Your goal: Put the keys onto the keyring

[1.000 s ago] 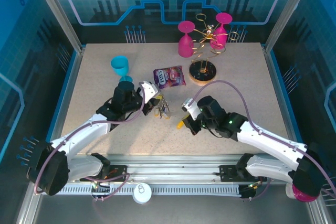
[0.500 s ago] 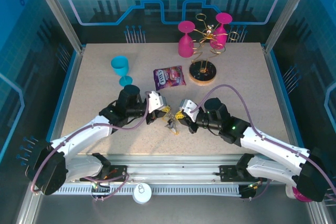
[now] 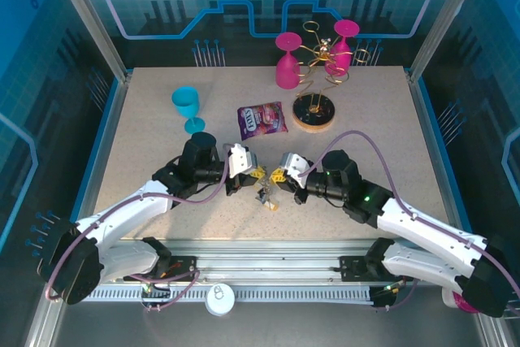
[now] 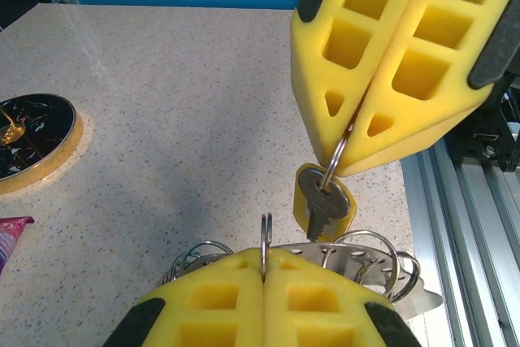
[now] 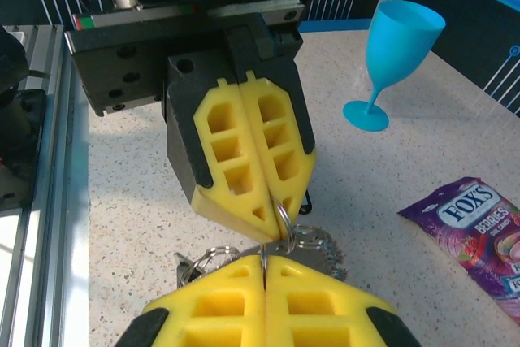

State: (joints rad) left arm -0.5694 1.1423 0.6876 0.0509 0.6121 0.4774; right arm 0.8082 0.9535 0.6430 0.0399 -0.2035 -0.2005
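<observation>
Left gripper [image 3: 257, 173]: clamped shut on keyring [image 4: 265, 237] wire, seen edge-on. Right gripper [image 3: 277, 176]: clamped shut on small loop of keys [image 4: 323, 201], yellow-tagged one hanging beneath. Tips close together over table [image 3: 366, 119].

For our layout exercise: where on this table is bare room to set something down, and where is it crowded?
Free: right side, between round wooden base and table edge; far-left corner behind blue goblet. Crowded: centre, where left gripper and right gripper meet over the keys.

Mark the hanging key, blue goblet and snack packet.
hanging key [image 4: 317, 201], left wrist view, grey metal body.
blue goblet [image 5: 400, 42], right wrist view, bowl.
snack packet [image 5: 475, 223], right wrist view, printed front.
</observation>
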